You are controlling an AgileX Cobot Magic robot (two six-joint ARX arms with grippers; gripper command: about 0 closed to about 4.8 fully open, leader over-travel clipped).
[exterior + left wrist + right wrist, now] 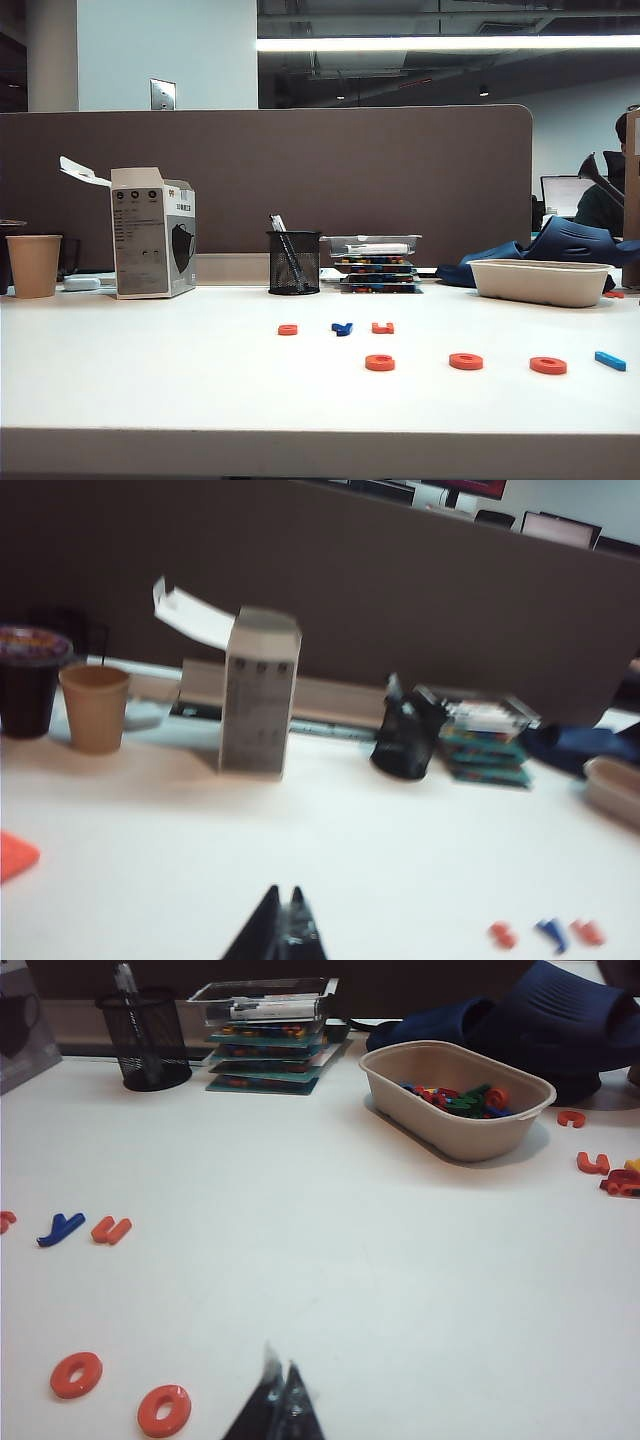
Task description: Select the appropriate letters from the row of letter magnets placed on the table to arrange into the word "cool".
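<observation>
Three orange-red rings (465, 361) and a light-blue bar (610, 360) line the table (150, 380) at five o'clock from the mesh pen cup (293, 262), unobstructed, while the left gripper (283, 935) and right gripper (281, 1405) hover closed, empty.

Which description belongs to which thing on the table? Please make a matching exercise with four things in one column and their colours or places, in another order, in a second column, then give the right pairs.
Things:
1. paper cup
2. mesh pen holder
3. Y-like magnet
4. bar magnet

Descriptions:
A. light blue, at the right end of the front row of magnets
B. black, standing near the middle by the partition
C. brown, at the far left of the table
D. dark blue, between two orange-red pieces in the back row

Pairs: 1-C, 2-B, 3-D, 4-A
</observation>
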